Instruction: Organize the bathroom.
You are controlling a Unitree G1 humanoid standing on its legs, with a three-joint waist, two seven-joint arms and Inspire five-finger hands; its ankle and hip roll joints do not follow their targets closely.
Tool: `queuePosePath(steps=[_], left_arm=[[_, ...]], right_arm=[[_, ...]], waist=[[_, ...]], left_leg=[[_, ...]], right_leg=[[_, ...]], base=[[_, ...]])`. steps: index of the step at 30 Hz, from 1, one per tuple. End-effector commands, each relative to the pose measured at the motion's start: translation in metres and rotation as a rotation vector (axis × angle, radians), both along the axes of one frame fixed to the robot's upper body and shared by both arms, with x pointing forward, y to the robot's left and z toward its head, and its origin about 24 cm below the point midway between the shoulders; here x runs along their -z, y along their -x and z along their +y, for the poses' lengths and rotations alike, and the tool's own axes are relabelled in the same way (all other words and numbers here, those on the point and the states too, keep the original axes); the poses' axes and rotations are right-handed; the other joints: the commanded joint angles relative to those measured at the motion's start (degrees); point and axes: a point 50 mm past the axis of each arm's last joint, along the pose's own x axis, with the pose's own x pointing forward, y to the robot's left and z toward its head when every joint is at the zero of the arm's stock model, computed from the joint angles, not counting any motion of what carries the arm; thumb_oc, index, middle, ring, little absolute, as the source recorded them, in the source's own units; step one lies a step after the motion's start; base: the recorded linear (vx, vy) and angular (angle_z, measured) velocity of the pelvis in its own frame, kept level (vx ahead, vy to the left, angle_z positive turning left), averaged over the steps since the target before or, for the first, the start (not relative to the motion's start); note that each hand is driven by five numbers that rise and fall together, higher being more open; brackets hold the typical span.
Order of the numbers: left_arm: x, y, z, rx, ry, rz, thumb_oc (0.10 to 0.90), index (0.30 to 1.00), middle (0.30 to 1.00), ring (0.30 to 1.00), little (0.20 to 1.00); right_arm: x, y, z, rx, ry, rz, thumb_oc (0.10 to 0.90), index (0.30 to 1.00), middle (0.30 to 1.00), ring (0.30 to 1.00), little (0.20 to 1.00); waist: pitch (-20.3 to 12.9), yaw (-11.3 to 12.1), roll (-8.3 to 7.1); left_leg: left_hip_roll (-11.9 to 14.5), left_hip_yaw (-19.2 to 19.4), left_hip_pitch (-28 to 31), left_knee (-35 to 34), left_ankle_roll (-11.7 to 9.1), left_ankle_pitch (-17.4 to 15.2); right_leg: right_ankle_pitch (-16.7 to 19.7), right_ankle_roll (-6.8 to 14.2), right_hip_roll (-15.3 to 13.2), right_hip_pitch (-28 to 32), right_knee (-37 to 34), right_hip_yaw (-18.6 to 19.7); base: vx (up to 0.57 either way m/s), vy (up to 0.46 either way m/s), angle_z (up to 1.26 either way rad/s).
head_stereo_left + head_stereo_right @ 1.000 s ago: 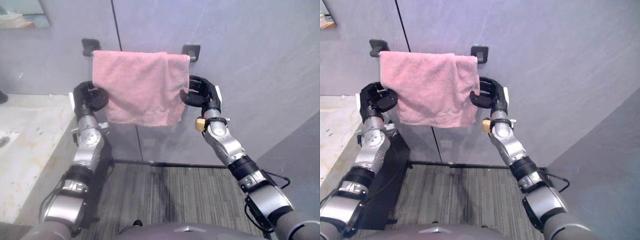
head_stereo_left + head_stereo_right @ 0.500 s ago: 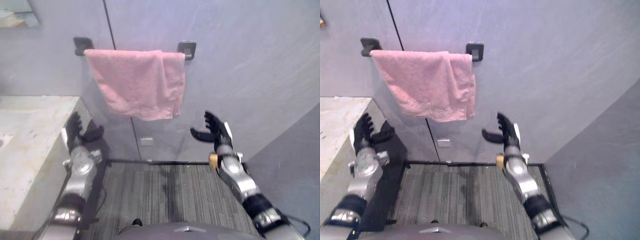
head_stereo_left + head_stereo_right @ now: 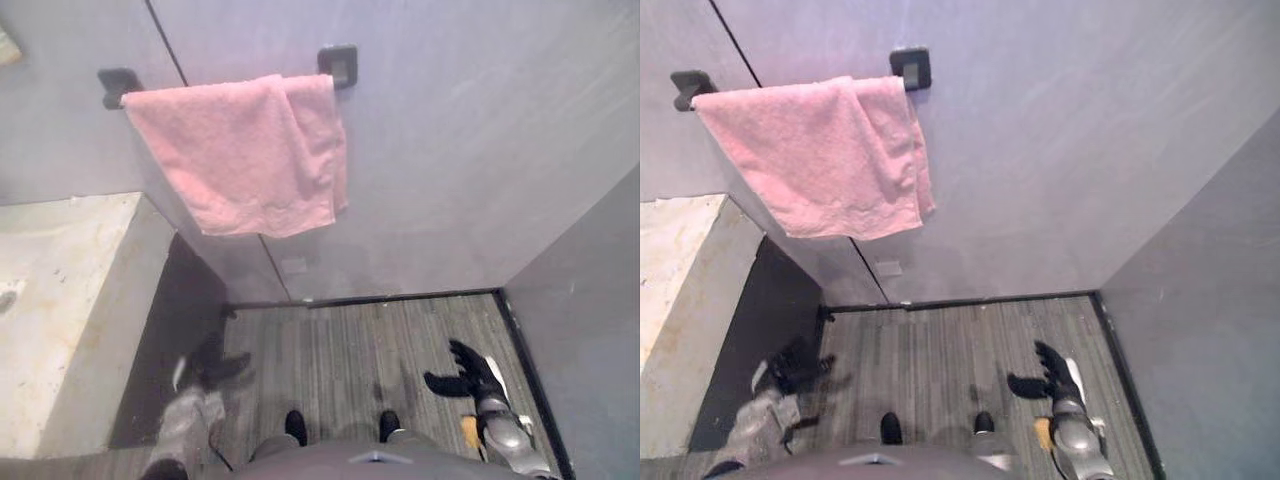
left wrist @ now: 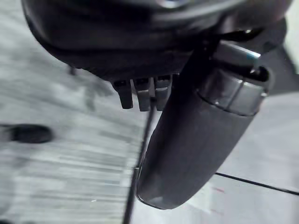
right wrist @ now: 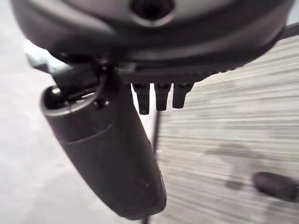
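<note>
With the pink towel [image 3: 245, 150] draped over the towel bar [image 3: 338, 66], keep the left hand [image 3: 205, 362] and right hand [image 3: 470, 372] below it, fingers relaxed, empty.

I find no legible text, label, number or sign on any surface in these views.

Pink towel [image 3: 245, 150] hung over wall bar [image 3: 340, 66] at upper left of frame, blocking the wall face behind it. Stone tabletop [image 3: 60, 300] filled the left edge, its dark side panel [image 3: 185, 320] closing that side. Striped floor [image 3: 360, 340] lay open at lower centre. Grey wall [image 3: 590, 300] hemmed the right edge.
</note>
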Motion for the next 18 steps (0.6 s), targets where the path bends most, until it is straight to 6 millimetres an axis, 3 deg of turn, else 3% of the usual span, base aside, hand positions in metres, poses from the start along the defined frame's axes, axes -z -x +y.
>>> queuePosePath(steps=[1,4,5,7,9,11,13,15,18], left_arm=[[0.002,0.002,0.018,-0.085,0.063,0.026,0.800,0.900,0.900,0.900,0.900],[0.015,0.034,0.011,-0.021,0.074,0.219,0.800,0.900,0.900,0.900,0.900],[0.019,0.042,0.004,0.012,0.075,0.275,0.800,0.900,0.900,0.900,0.900],[0.023,0.050,-0.005,0.053,0.081,0.334,0.800,0.900,0.900,0.900,0.900],[0.024,0.053,-0.008,0.091,0.072,0.364,0.800,0.900,0.900,0.900,0.900],[0.023,0.056,-0.003,0.188,0.035,0.376,0.800,0.900,0.900,0.900,0.900],[0.023,0.061,0.001,0.175,0.031,0.392,0.800,0.900,0.900,0.900,0.900],[0.019,0.064,0.015,0.151,0.014,0.376,0.800,0.900,0.900,0.900,0.900],[0.017,0.062,0.022,0.163,-0.002,0.382,0.800,0.900,0.900,0.900,0.900]], right_arm=[[0.002,-0.012,0.010,-0.034,-0.046,-0.010,0.800,0.900,0.900,0.900,0.900],[0.014,0.010,0.009,0.047,-0.081,0.125,0.800,0.900,0.900,0.900,0.900],[0.016,0.016,0.006,0.083,-0.105,0.144,0.800,0.900,0.900,0.900,0.900],[0.016,0.014,0.009,0.083,-0.123,0.121,0.800,0.900,0.900,0.900,0.900],[0.016,0.009,0.013,0.087,-0.129,0.094,0.800,0.900,0.900,0.900,0.900],[0.010,-0.005,0.018,0.142,-0.174,-0.009,0.800,0.900,0.900,0.900,0.900],[0.008,-0.012,0.021,0.103,-0.178,-0.038,0.800,0.900,0.900,0.900,0.900],[0.005,-0.020,0.031,-0.010,-0.172,-0.054,0.800,0.900,0.900,0.900,0.900],[0.004,-0.025,0.033,-0.041,-0.163,-0.051,0.800,0.900,0.900,0.900,0.900]], waist=[[0.7,-1.1,-4.03],[0.5,-1.5,-3.80],[0.6,-1.8,-3.06],[0.5,-2.2,-2.57],[0.7,-2.1,-2.65],[2.0,-1.8,-3.35],[2.7,-1.4,-3.42],[4.1,0.7,-3.43],[4.0,2.0,-2.51]], left_leg=[[-0.5,-2.2,0.0,24.3,4.9,-8.0],[-4.4,-7.6,2.0,23.9,6.0,-12.4],[-6.5,-10.2,5.3,17.2,7.3,-17.7],[-9.3,-12.6,8.5,9.7,9.7,-22.6],[-9.9,-12.7,8.8,8.1,10.4,-22.6],[-11.0,-13.2,7.2,5.6,11.8,-20.8],[-10.9,-12.7,6.7,5.0,12.2,-20.0],[-10.1,-11.3,6.7,3.5,12.3,-18.4],[-9.0,-11.3,5.7,1.3,12.5,-15.9]], right_leg=[[-1.3,-0.5,0.0,-1.2,3.7,-0.6],[0.3,0.3,0.1,-5.0,4.8,2.7],[1.8,1.5,0.7,-7.8,5.4,4.7],[4.5,3.3,1.3,-11.4,5.2,6.4],[5.9,4.0,1.2,-12.5,4.4,6.0],[8.0,6.1,1.4,-14.4,0.6,5.8],[6.8,6.6,1.7,-15.4,-0.1,4.9],[7.6,6.8,1.1,-16.9,5.9,2.2],[5.0,5.9,1.0,-15.9,14.0,2.5]], base=[[-0.50,0.109,-0.15],[-0.43,0.172,-0.06],[-0.41,0.185,0.00],[-0.47,0.182,-0.33],[-0.37,0.095,-0.27],[-0.53,0.060,-0.21],[-0.51,-0.002,-0.20],[-0.57,-0.075,-0.14],[-0.43,-0.059,-0.52]])
